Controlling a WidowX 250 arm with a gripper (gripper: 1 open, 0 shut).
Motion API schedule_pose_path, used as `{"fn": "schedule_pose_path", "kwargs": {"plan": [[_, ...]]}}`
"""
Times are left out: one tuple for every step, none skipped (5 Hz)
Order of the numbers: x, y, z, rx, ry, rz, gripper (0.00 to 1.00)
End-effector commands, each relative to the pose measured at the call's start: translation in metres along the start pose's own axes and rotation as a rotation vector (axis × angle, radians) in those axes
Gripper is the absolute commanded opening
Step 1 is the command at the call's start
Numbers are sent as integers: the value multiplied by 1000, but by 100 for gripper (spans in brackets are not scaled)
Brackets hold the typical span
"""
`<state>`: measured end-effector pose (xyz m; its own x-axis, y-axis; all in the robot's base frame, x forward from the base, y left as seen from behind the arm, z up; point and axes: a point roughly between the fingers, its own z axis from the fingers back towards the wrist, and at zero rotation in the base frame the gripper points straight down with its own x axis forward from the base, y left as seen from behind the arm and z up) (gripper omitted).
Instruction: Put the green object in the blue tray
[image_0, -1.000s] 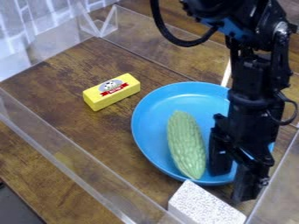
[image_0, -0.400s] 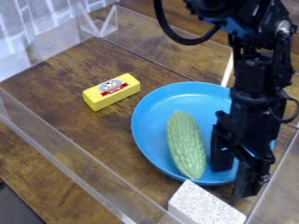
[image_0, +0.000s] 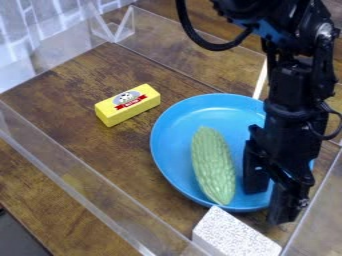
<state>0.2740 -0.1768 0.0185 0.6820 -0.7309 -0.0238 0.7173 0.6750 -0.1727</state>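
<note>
Gripper (image_0: 267, 190) open and empty beside the bitter gourd toy (image_0: 211, 163), which lies inside the blue plate (image_0: 174, 130).
Placement looks done, the jaws standing just right of the gourd; only clearing the arm seems left. Yellow block (image_0: 127, 104) sits apart, left.
</note>
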Motion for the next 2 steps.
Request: {"fn": "schedule_pose_path", "kwargs": {"plan": [[0, 3, -1, 18, 12, -12, 100], [1, 4, 3, 29, 17, -6, 100]]}}
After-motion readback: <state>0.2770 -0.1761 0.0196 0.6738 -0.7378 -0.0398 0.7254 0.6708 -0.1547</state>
